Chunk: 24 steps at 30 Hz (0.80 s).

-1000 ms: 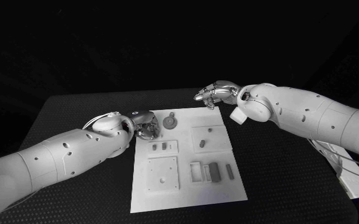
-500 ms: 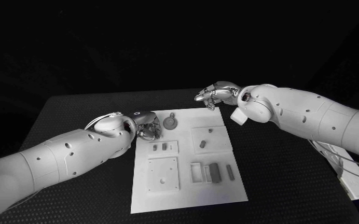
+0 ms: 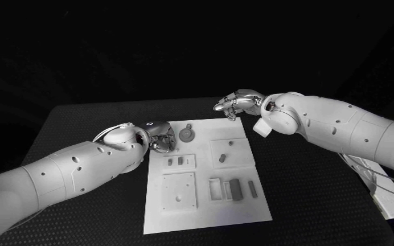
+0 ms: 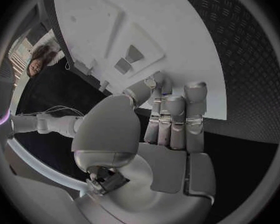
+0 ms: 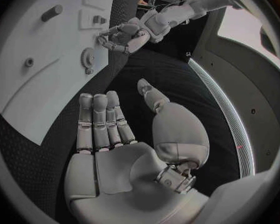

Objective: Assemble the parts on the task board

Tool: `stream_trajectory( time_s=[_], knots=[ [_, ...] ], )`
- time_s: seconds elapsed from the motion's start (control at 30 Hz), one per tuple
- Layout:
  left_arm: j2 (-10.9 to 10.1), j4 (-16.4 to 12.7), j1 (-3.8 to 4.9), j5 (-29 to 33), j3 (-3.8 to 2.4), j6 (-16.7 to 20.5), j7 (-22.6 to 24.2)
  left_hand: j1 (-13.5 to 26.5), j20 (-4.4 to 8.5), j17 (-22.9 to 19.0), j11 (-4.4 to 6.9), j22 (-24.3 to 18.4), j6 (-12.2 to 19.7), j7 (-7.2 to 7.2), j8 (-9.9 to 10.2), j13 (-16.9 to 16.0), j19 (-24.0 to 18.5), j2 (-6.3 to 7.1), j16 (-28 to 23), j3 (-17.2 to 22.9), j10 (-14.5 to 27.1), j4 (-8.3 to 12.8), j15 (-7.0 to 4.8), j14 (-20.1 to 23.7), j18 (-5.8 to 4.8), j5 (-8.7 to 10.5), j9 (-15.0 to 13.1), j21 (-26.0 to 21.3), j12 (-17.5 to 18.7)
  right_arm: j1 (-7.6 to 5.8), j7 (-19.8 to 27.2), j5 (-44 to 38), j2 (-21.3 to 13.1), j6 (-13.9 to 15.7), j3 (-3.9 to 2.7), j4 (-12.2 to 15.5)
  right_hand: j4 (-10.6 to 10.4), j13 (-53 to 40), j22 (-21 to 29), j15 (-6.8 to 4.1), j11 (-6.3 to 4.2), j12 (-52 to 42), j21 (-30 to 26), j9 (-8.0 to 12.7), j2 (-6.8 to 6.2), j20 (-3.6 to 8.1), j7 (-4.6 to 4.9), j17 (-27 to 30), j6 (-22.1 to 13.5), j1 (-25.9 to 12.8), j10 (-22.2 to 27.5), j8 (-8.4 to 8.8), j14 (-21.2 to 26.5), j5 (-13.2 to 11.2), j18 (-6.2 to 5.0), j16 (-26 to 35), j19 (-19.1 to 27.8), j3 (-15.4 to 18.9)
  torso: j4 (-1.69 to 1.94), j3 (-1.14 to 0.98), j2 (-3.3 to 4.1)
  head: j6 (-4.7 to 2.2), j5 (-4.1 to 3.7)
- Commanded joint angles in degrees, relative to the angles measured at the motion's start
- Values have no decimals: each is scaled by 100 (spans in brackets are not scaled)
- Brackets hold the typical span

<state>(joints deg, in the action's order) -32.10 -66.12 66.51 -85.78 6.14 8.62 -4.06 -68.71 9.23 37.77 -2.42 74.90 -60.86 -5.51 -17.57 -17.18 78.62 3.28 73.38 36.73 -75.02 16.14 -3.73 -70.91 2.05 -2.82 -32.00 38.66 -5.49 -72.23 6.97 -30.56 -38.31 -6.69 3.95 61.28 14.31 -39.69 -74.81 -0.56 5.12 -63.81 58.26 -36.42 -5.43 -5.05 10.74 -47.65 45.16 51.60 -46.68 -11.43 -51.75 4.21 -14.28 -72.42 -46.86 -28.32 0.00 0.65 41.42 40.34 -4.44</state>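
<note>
task board (image 3: 205, 192) lies in the middle of the black counter (image 3: 90, 121), with grey parts on it: a round gear-like part (image 3: 188, 135) near its far edge, small pegs (image 3: 174, 160) in a plate just nearer than that gear, and bars (image 3: 235, 188) toward its near right. left hand (image 3: 160, 138) sits at the board's far left corner, just beside the gear part; its fingers (image 4: 172, 119) are curled loosely and i cannot tell whether they pinch anything. right hand (image 3: 236, 103) hovers beyond the board's far right corner, fingers (image 5: 101, 119) partly bent and side by side, holding nothing. risk: with the left hand so close to the gear part, a sideways nudge could knock it off its seat or shift the board.
</note>
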Motion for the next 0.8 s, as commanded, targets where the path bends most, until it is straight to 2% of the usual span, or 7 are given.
stream_trajectory(
  time_s=[0.03,0.13,0.8],
  knots=[
    [16,20,2,-78,-3,153,-77,25,28,-9,14,112,-47,-32,-22,-7,6,10,27,17,-46,-21,-42,-3,762,-17,-13,19,30,3,64,-19,2,-59,0,5,11,5,2,-20,-5,-31,-24,9,58,4,56,7,3,3,41,10,34,-33,-72,-28,-40,2,-4,2,-1,3,8],
    [20,8,2,-73,-3,173,-74,26,30,-9,15,111,-50,-32,-23,-8,9,13,28,20,-50,-24,-44,-5,761,-17,-14,20,31,3,63,-19,-2,-60,0,11,11,5,2,-20,-5,-31,-24,9,57,4,56,7,3,2,41,10,34,-33,-72,-28,-40,2,-2,2,0,-12,-3],
    [74,-61,2,3,-3,148,-12,32,36,-13,19,108,-53,-30,-22,-15,16,19,28,33,-58,-36,-48,-13,759,-17,-15,20,38,3,64,-19,-3,-72,0,12,12,7,2,-20,-5,-32,-25,9,58,4,56,8,3,2,41,10,34,-33,-72,-28,-41,2,-2,0,0,0,-6]
  ],
)
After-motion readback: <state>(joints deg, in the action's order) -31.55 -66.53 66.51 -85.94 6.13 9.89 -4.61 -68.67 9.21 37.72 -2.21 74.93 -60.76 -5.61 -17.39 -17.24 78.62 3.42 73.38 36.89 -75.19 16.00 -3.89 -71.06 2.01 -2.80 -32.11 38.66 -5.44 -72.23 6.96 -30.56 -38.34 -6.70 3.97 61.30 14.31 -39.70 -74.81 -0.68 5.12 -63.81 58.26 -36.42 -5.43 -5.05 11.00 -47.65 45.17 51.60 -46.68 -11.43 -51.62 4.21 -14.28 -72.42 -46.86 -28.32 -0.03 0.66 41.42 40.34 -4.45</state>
